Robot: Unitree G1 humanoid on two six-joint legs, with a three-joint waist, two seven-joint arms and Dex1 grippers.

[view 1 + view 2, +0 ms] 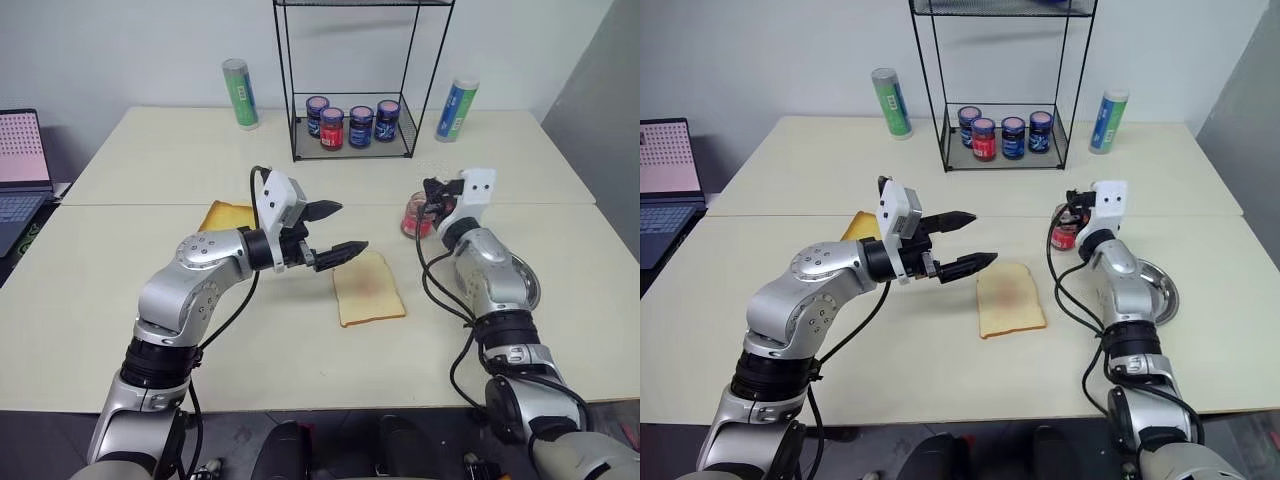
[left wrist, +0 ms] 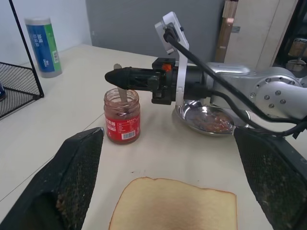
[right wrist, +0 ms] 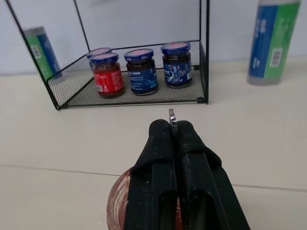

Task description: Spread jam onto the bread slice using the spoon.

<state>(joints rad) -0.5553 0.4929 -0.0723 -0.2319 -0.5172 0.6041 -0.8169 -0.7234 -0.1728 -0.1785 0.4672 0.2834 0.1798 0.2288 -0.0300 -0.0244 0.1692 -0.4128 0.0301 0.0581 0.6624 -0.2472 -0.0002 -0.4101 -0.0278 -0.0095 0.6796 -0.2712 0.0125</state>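
Observation:
The jam is red in a small clear glass jar (image 2: 122,117) that stands on the table to the right of the bread slice (image 1: 368,290). The slice is pale, lies flat, and has a faint pink smear in its middle. My right gripper (image 2: 111,76) hovers level just above the jar's mouth and is shut on the spoon (image 2: 123,94). The spoon's silver handle runs down into the jar, and its bowl is hidden in the jam. My left gripper (image 1: 345,230) is open, with nothing between its fingers. It hangs above the table just left of the slice's far corner.
A round steel dish (image 2: 206,119) smeared with red sits right of the jar, under my right arm. A toasted slice (image 1: 225,215) lies behind my left arm. At the back are a wire rack (image 1: 350,150) with several jars, two tubes (image 1: 240,93) (image 1: 457,108), and a laptop (image 1: 20,170) at far left.

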